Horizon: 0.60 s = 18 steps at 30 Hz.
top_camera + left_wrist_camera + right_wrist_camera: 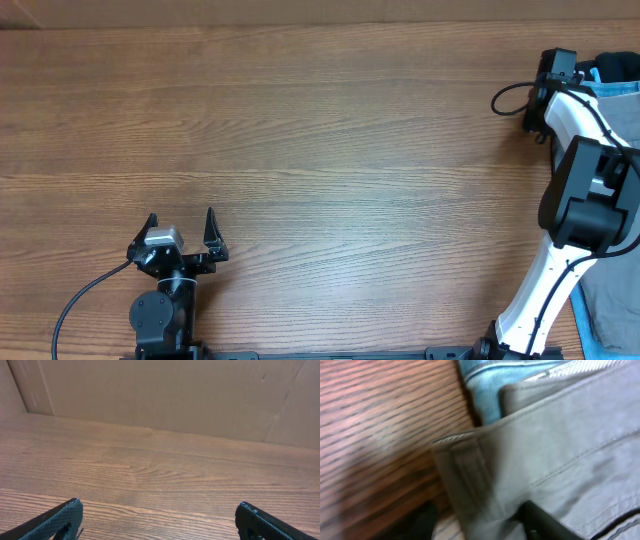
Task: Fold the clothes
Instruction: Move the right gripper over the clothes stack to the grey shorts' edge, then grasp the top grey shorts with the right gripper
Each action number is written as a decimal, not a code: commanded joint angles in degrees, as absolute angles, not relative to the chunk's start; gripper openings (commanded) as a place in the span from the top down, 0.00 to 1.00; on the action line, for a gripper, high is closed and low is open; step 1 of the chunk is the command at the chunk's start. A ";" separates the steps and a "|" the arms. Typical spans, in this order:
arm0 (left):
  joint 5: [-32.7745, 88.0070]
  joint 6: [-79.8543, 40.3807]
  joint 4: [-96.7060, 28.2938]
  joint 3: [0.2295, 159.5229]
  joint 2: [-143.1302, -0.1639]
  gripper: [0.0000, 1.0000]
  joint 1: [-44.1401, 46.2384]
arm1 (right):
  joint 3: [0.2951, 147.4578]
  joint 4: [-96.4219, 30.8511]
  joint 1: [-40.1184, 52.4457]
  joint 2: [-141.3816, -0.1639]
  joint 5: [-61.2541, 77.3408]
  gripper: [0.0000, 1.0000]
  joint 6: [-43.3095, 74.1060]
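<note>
The left end effector (pixel 181 226) is over the wooden worktop (pixel 330 140), its fingers wide apart. The right end effector (pixel 482 522) has the waistband of the grey shorts (pixel 560 450) between its fingers; I cannot tell if it grips. The light blue jeans (pixel 495 380) lie just beyond it.

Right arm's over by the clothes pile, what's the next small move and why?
Probably close the right gripper on the waistband of the grey shorts. Its fingers look open with that edge between them, so a grasp seems ready. The blue jeans lie just behind; the left gripper is open, far away.
</note>
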State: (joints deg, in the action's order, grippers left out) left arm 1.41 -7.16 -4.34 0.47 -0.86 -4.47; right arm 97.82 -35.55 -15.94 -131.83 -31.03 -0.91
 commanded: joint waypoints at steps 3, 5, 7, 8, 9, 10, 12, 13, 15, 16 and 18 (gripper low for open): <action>1.04 -7.31 -4.43 0.27 -0.25 0.00 -4.10 | 97.86 -34.46 -17.76 -132.73 -32.10 0.60 -0.91; 1.04 -7.29 -4.43 0.27 -0.25 0.00 -4.10 | 97.86 -34.35 -18.46 -132.73 -32.12 0.66 -0.91; 1.04 -7.31 -4.43 0.27 -0.25 0.00 -4.10 | 97.86 -34.35 -18.85 -132.73 -32.10 0.69 -0.91; 1.04 -7.31 -4.43 0.27 -0.25 0.00 -4.10 | 97.86 -34.35 -18.98 -132.73 -32.10 0.76 -0.89; 1.04 -7.29 -4.43 0.27 -0.25 0.00 -4.10 | 97.86 -34.33 -19.05 -132.73 -32.08 0.82 -0.89; 1.04 -7.31 -4.43 0.27 -0.25 0.00 -4.10 | 97.86 -34.35 -19.09 -132.73 -32.08 0.91 -0.89; 1.04 -7.31 -4.43 0.27 -0.25 0.00 -4.10 | 97.86 -34.37 -19.09 -132.73 -32.10 0.96 -0.58; 1.04 -7.31 -4.43 0.27 -0.25 0.00 -4.10 | 97.89 -34.37 -19.09 -132.73 -32.08 0.96 -0.19; 1.04 -7.31 -4.43 0.27 -0.25 0.00 -4.10 | 98.02 -34.30 -19.07 -132.66 -32.05 0.96 0.21; 1.04 -7.31 -4.43 0.27 -0.25 0.00 -4.10 | 98.41 -34.28 -18.98 -132.66 -32.05 0.96 0.34; 1.04 -7.31 -4.43 0.27 -0.25 0.00 -4.10 | 99.77 -34.89 -18.87 -132.55 -31.94 0.96 1.89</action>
